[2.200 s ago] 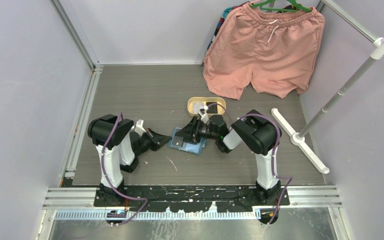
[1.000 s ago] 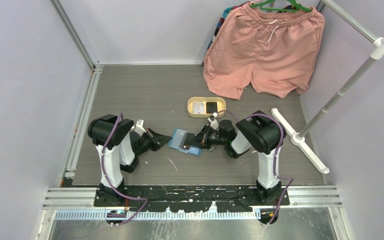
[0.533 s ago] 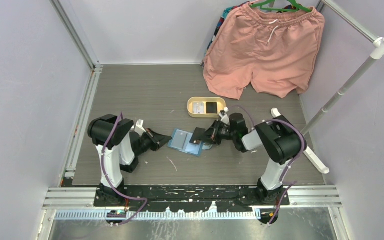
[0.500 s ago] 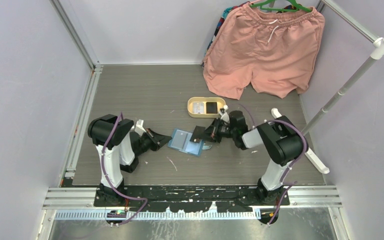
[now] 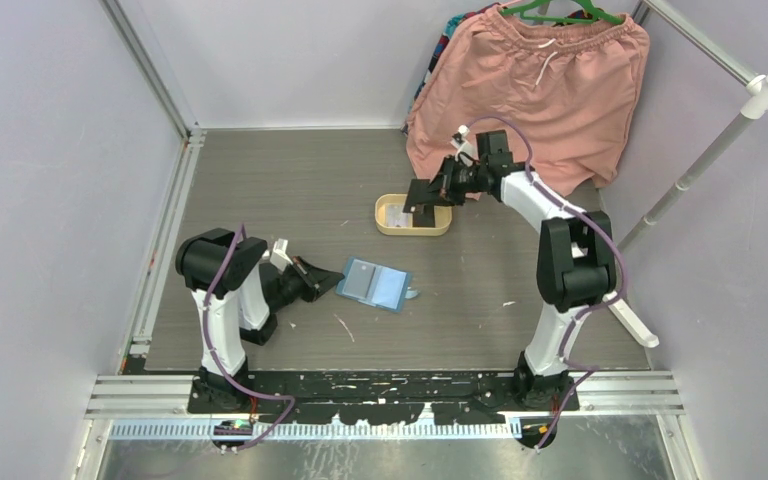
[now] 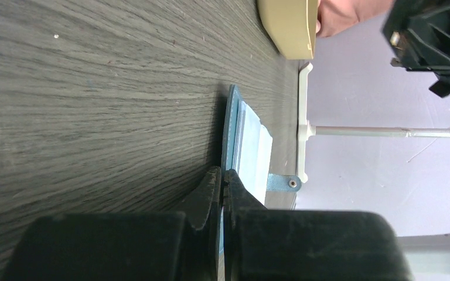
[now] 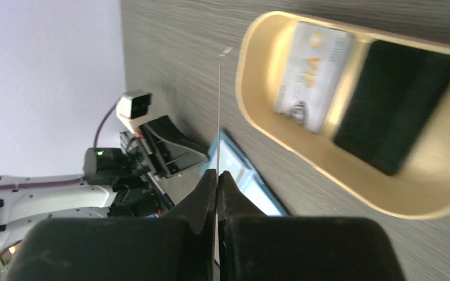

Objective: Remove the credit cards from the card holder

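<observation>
The teal-blue card holder (image 5: 375, 284) lies open on the table, its light inside up, and shows edge-on in the left wrist view (image 6: 232, 132). My left gripper (image 5: 328, 280) (image 6: 222, 171) is shut on its left edge. My right gripper (image 5: 440, 187) (image 7: 217, 174) is shut on a dark credit card (image 5: 421, 194), seen as a thin edge-on line (image 7: 218, 117), and holds it above the oval tan tray (image 5: 390, 228). Inside the tray (image 7: 252, 76) lie a light credit card (image 7: 313, 76) and a black one (image 7: 395, 105).
Pink shorts (image 5: 530, 100) hang on a hanger at the back right, just behind my right arm. A white rack base (image 5: 600, 280) with a slanted pole (image 5: 700, 160) stands at the right. A metal rail (image 5: 165, 240) borders the table's left side.
My right gripper has lifted away from the card holder and swung back over the tan tray, carrying the dark card. The left arm and card holder have stayed put.
</observation>
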